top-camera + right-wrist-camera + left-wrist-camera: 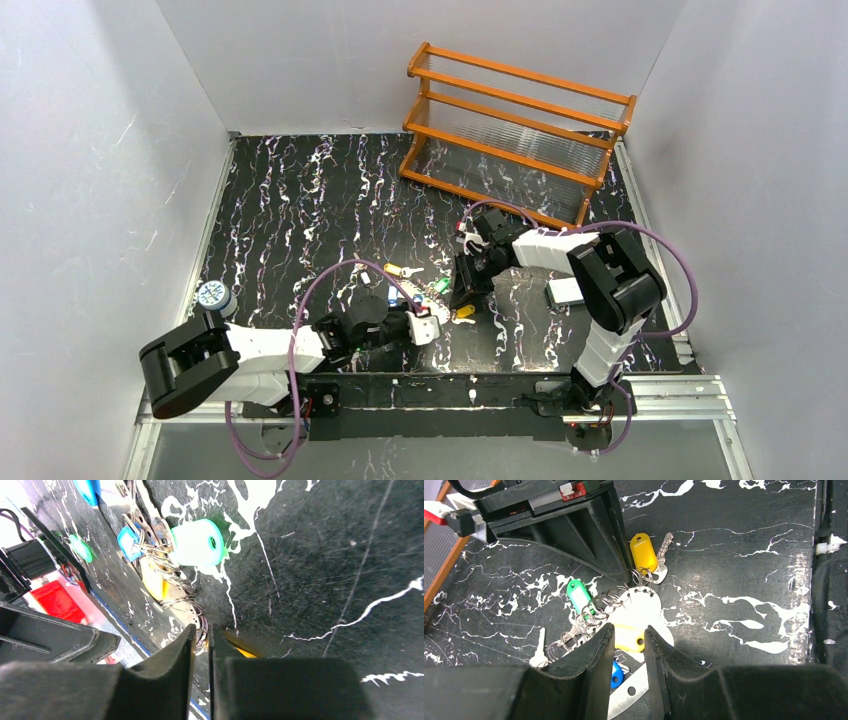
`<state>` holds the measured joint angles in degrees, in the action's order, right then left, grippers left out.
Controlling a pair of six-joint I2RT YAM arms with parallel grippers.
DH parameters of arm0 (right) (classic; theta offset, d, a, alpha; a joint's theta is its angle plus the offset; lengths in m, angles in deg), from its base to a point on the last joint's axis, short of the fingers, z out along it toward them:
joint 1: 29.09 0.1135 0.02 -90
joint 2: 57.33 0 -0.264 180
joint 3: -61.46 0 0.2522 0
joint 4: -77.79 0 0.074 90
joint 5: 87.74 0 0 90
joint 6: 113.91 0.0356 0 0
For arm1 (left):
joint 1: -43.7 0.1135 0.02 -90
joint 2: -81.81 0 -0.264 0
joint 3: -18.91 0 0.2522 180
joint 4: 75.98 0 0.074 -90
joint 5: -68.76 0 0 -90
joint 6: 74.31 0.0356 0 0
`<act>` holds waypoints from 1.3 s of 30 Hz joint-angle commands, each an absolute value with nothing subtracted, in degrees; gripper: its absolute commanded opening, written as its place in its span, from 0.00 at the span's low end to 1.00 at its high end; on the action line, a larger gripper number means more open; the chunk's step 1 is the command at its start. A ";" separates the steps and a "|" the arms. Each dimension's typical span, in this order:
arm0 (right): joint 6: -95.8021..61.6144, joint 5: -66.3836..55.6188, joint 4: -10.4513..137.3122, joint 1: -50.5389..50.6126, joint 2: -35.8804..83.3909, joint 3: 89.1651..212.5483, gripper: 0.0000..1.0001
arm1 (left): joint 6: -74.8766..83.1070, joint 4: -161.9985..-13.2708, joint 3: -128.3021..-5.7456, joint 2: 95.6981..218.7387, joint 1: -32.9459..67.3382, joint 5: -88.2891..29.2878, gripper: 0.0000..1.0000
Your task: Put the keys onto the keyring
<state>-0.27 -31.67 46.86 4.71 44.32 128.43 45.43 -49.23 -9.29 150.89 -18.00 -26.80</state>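
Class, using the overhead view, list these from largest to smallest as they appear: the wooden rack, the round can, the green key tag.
1. wooden rack, by far the largest
2. round can
3. green key tag, only a small speck

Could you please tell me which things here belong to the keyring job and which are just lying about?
Job: keys, keyring, left hand, right hand.
Lying about: rack, can, white block by the right arm.
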 commanded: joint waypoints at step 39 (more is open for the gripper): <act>41.78 -34.35 52.31 5.36 29.82 123.70 0.01 | 46.93 -45.96 -11.67 146.33 -20.25 -20.54 0.22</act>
<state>35.18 -32.99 52.32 5.17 32.26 124.24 46.31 -46.91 -9.62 148.68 -19.07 -23.83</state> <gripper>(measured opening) 0.030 0.227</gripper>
